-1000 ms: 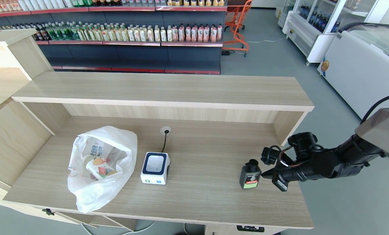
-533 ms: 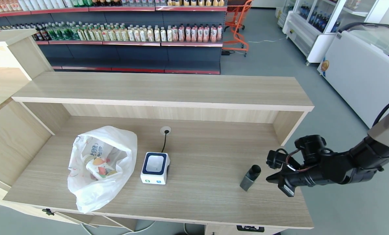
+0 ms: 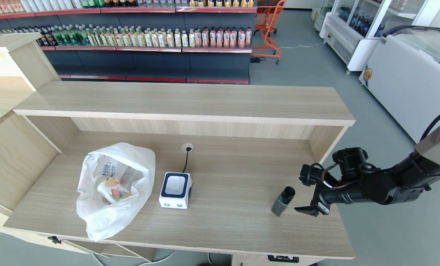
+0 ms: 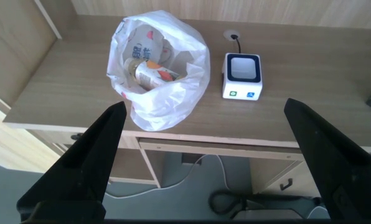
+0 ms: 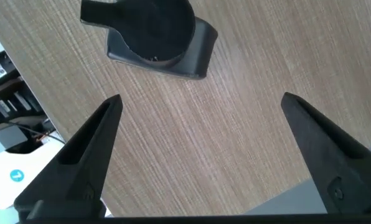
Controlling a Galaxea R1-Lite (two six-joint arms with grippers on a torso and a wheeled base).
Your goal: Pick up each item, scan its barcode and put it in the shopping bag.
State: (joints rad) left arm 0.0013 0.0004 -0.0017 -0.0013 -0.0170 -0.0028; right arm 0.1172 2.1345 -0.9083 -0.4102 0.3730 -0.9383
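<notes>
A dark grey bottle [image 3: 282, 201] with a black cap stands upright on the wooden counter [image 3: 227, 221] near its right end, narrow side towards me. My right gripper [image 3: 304, 207] is open just to the right of it and does not touch it. In the right wrist view the bottle [image 5: 157, 37] is seen from above, beyond the wide-spread fingers [image 5: 79, 155] of the right gripper [image 5: 201, 102]. The white shopping bag [image 3: 112, 188] lies open at the left with several items inside. Beside it sits the white scanner [image 3: 175, 190]. My left gripper [image 4: 204, 109] is open, off the counter's front edge.
A raised shelf [image 3: 190, 101] runs along the back of the counter, with side walls at both ends. The scanner's cable runs to a grommet [image 3: 187, 147]. In the left wrist view the bag [image 4: 157, 68] and scanner [image 4: 242, 76] show from the front.
The bottle has turned from label-side to narrow-side towards me. My right gripper drew back to the right, off the bottle, then rolled and came slightly back towards it.
</notes>
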